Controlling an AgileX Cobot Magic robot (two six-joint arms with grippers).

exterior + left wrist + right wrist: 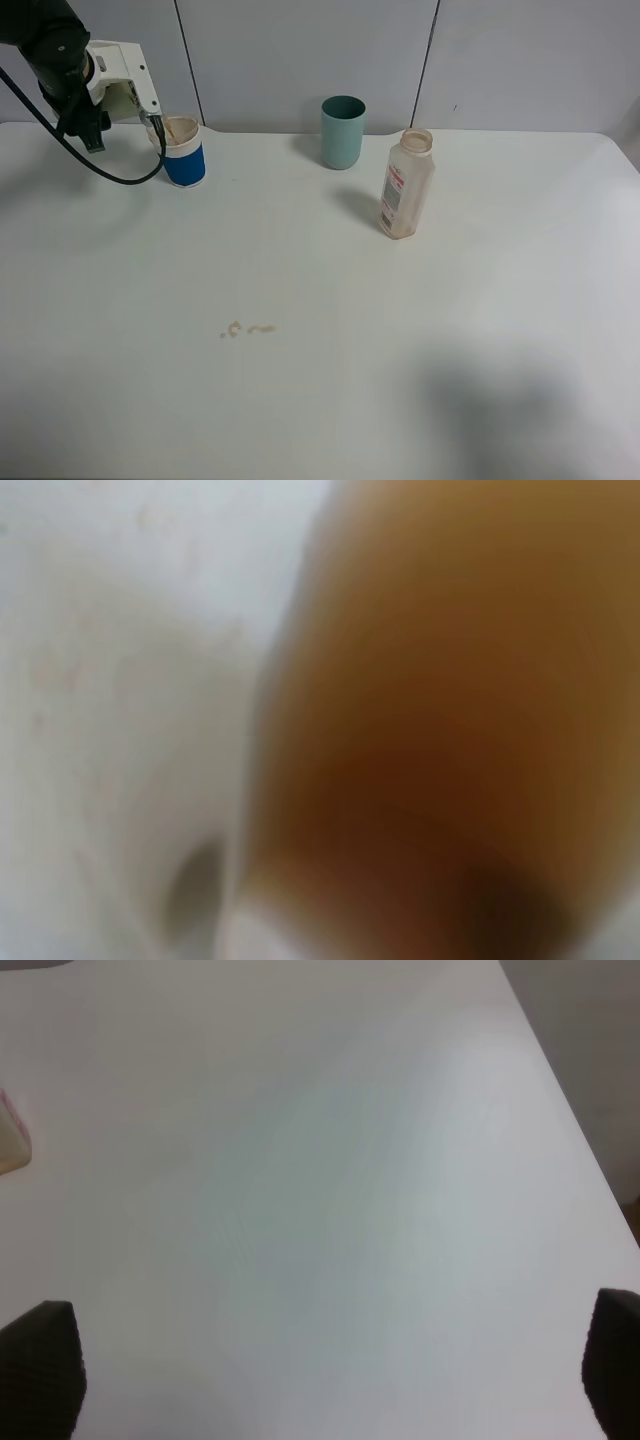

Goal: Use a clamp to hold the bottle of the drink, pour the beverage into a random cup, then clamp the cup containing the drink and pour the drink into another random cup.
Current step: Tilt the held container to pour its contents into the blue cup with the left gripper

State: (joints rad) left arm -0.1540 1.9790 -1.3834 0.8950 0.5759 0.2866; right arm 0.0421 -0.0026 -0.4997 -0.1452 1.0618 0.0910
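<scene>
Nearest the viewer, the right claw (330,1370) hangs released above the bare white desk (520,300). Its two dark ribbed fingertips (40,1365) stand wide apart with nothing between them. It lies outside the high view. A little way in, at about 8 o'clock from the desk's middle, a few small brown drops (246,328) lie on the surface.

Farther back, at 1 o'clock, the small translucent plastic bottle with a wide round neck and red-and-white label (405,185) stands upright and uncapped, well apart from both claws. Behind it, at 12 o'clock, is an upright teal tapered plastic cup (343,132).

At the far left, between 10 and 11 o'clock, the short blue cup with a white rim band and beige inside (184,155) stands upright. The left claw (150,118) is clenched just above it, at its 10 o'clock. It grasps the tall tapered pale yellow-green plastic cup (128,100), which is tipped toward the blue cup's rim and mostly hidden under the white wrist housing. The left wrist view shows only a blurred brown tea-coloured mass (420,730) beside something white, its outline too soft to tell
</scene>
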